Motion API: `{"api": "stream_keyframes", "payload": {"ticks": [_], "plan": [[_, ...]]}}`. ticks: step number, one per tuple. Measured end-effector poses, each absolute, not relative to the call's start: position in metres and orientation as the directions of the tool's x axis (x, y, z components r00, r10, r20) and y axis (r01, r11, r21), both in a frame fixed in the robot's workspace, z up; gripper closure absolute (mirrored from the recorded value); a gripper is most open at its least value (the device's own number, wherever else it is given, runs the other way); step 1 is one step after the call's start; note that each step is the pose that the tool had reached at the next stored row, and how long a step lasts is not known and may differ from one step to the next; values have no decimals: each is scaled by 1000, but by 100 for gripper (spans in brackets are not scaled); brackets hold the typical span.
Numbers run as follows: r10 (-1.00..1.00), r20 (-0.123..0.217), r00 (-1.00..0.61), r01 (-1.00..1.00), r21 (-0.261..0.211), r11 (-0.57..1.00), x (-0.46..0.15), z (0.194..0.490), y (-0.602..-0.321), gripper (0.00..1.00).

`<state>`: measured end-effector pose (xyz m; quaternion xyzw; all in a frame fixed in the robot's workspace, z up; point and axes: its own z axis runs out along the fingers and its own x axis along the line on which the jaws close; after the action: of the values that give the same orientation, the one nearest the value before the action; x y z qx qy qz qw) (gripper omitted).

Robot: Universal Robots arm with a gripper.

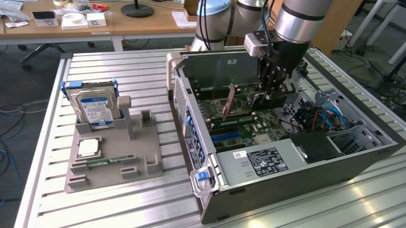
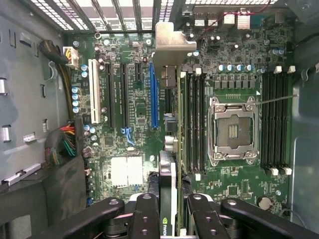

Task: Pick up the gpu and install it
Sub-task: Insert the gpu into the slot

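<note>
On the exterior view's left, a grey holder (image 1: 111,161) stands on the slatted surface (image 1: 127,66). It carries an upright hard drive (image 1: 95,107), and we see no card in it. Toward the middle lies the open computer case (image 1: 216,190). Over it, further to the exterior view's right, the tool (image 1: 271,92) reaches down inside.

In the wrist view the tool (image 2: 172,214) is narrow, its fingers (image 2: 144,211) clamped on either side of the gpu (image 2: 168,172). The card is held edge-on over the motherboard (image 2: 234,59). Its silver bracket (image 2: 172,42) points toward the case's vented wall, and the long blue slot (image 2: 153,94) runs just beside it.

We judge the pick-up done and the card brought into the case. Seating it in a slot looks not yet done.
</note>
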<state>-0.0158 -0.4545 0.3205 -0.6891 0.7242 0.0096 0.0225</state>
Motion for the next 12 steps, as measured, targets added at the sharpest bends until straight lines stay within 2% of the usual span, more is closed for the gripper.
{"api": "stream_keyframes", "payload": {"ticks": [12], "plan": [[-998,-46,-49,-999,-17,50,-19,317,-462,73]]}}
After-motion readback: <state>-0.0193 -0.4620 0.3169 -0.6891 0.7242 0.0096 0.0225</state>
